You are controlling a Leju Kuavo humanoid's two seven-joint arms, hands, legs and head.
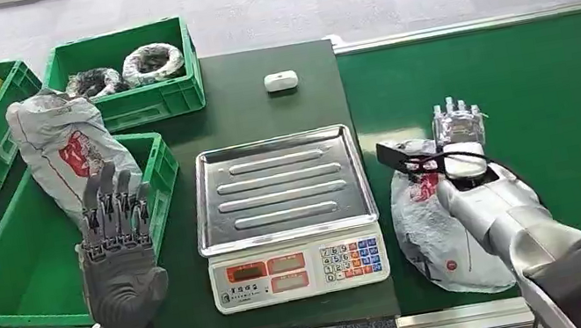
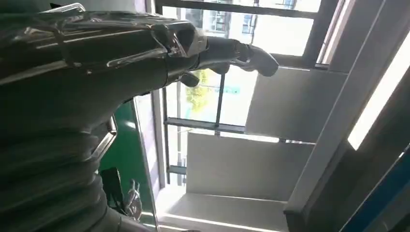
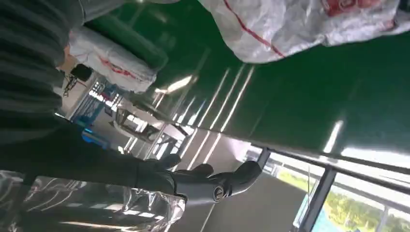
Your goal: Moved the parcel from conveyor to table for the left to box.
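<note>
Parcel waits on the belt, one more over the box

Grey plastic parcel (image 1: 435, 224) with red print lies on the green conveyor belt (image 1: 563, 109), lower right of the frame, not yet on the dark green table (image 1: 260, 107). The right hand (image 1: 458, 129) moves over its far end, fingers stretched out, not gripping. At the left, the left hand (image 1: 113, 216) holds up straight, unclenched fingers in front of a second grey parcel (image 1: 66, 148) above the green plastic crate (image 1: 15, 272). Moving is still to do.

Silver arms — dark-fingered left robot hand (image 1: 115, 238); black cables.
</note>
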